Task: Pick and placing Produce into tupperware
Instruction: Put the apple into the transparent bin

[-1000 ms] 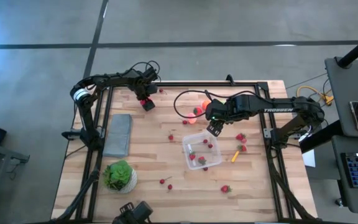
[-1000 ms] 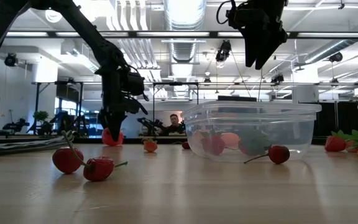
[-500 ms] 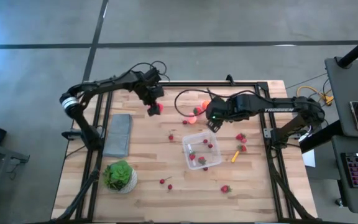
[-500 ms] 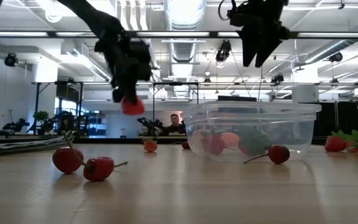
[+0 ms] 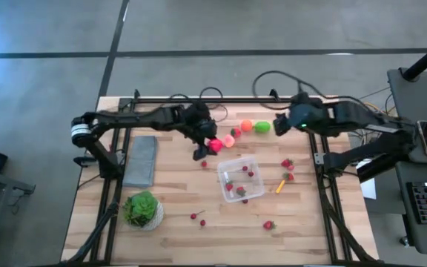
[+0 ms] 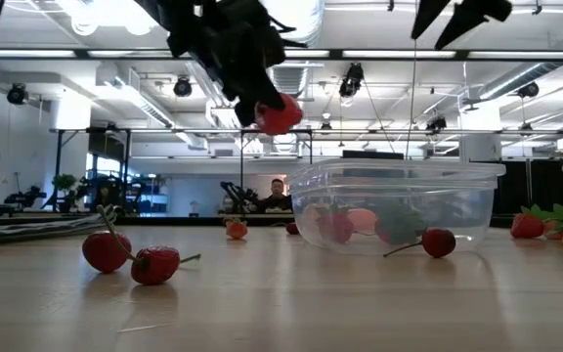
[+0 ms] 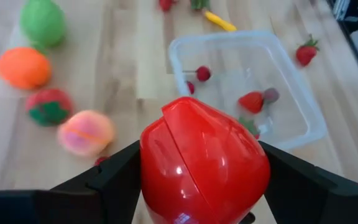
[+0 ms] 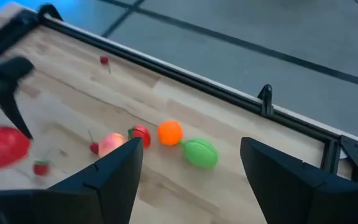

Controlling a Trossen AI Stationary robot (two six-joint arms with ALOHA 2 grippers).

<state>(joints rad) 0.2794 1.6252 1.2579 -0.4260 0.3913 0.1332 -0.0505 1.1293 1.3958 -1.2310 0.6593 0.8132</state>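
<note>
My left gripper [image 5: 207, 147] is shut on a glossy red toy fruit [image 7: 204, 162] and hangs above the table just off the far-left corner of the clear tupperware [image 5: 241, 178]. The box stands mid-table with a few small red pieces inside. My right gripper [image 5: 279, 124] is open and empty, raised over the far right of the table near the green piece [image 5: 262, 127] and the orange piece [image 5: 247, 125]. A peach-pink piece [image 5: 229, 139] and a red piece [image 5: 236, 133] lie beside them on the wood. My left gripper pinches the red toy fruit [image 6: 278, 112] between its two fingers [image 7: 107, 180], one on each of its opposite sides. The fingers slant down from the table's left. The fruit is lifted clear, well above the tupperware's rim [image 6: 396, 168].
A grey slab [image 5: 141, 159] and a leafy green head in a white bowl [image 5: 142, 209] sit on the left. Strawberries [image 5: 287, 165] and a yellow-orange stick [image 5: 280, 184] lie right of the box. Small red berries [image 5: 196, 216] lie near the front. A dark frame rail [image 8: 185, 78] runs along the far edge.
My left gripper has lifted the red fruit off the far-left part of the table and carried it up and rightward toward the tupperware. My right gripper has drawn away from above the box's far side, rising toward the table's far right.
</note>
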